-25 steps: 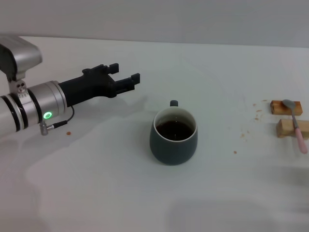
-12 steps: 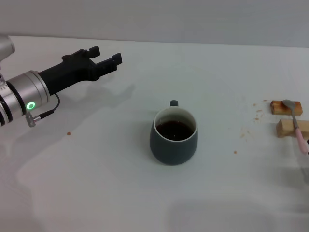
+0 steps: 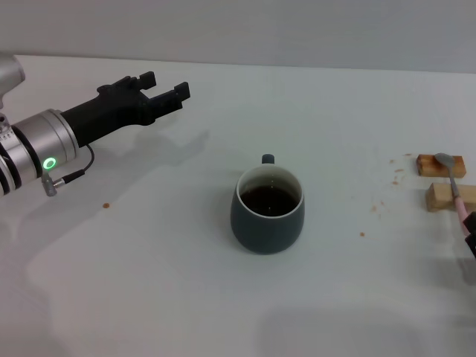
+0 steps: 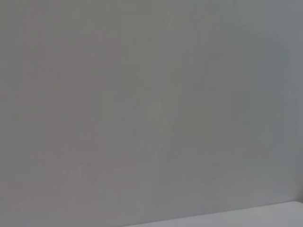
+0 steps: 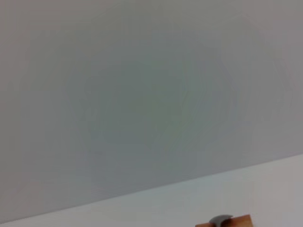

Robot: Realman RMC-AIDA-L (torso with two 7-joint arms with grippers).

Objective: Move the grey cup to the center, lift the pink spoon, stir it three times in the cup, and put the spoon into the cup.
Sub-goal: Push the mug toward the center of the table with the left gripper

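Note:
The grey cup point(image 3: 268, 209) stands upright in the middle of the white table point(image 3: 149, 282), dark liquid inside, its small handle turned to the far side. Far right, the pink spoon point(image 3: 455, 186) lies across two wooden blocks point(image 3: 440, 165), metal bowl on the far block. In the right wrist view the spoon's bowl point(image 5: 219, 220) and a block point(image 5: 239, 221) just show at the frame's edge. My left gripper point(image 3: 166, 83) hangs open and empty above the table, well to the left of the cup and beyond it. A dark part of my right gripper point(image 3: 471, 224) shows at the right edge, by the spoon's handle end.
Small brown crumbs point(image 3: 375, 207) dot the table between the cup and the blocks, and one crumb point(image 3: 106, 205) lies at the left. A pale wall point(image 3: 238, 30) rises behind the table's far edge. The left wrist view holds only that plain wall and a strip of the white table at the bottom.
My left arm drew back up and to the left, away from the cup, then held almost still. A dark part of my right gripper has come in at the right edge, covering the spoon's handle end.

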